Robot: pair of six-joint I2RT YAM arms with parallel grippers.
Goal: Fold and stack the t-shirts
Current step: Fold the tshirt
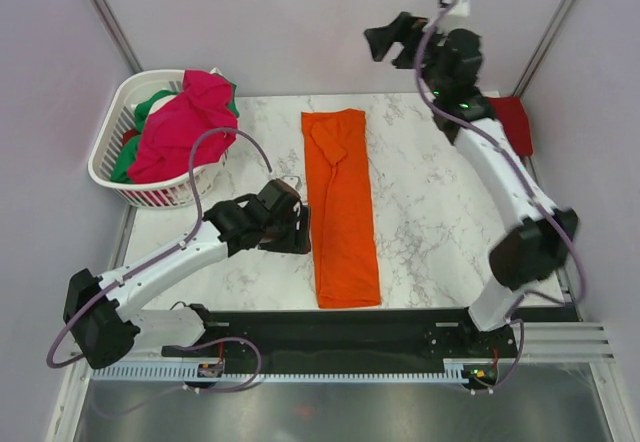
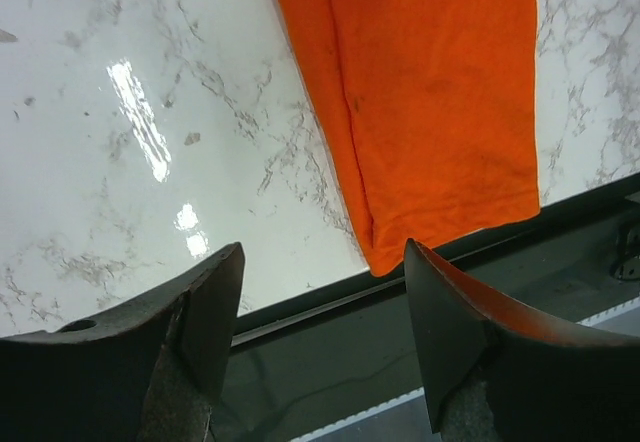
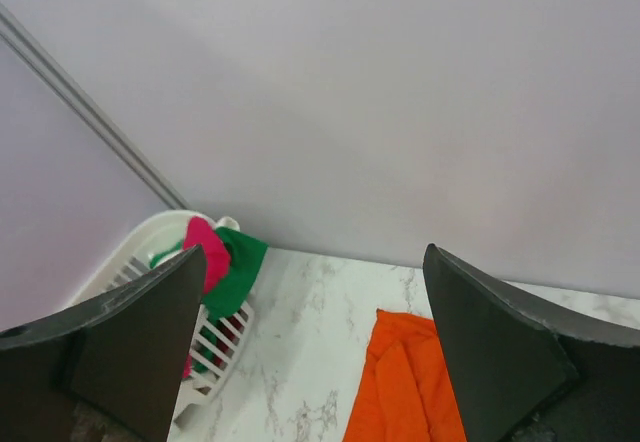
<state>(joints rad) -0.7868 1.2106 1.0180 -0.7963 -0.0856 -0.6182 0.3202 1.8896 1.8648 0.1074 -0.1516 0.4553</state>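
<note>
The orange shirt point(image 1: 342, 207) lies as a long folded strip mid-frame, with the left gripper point(image 2: 322, 247) open and empty beside its left edge. Pinching just one layer could drag the fold apart, and the right gripper point(image 1: 385, 37) hangs open, far off at upper right.

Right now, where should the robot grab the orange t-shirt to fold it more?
Probably its near short end, coming from the near edge of the table. The orange t-shirt lies flat as a long narrow strip, and that end's corner sits just ahead of the open left gripper, free to lift and carry toward the far end.
</note>
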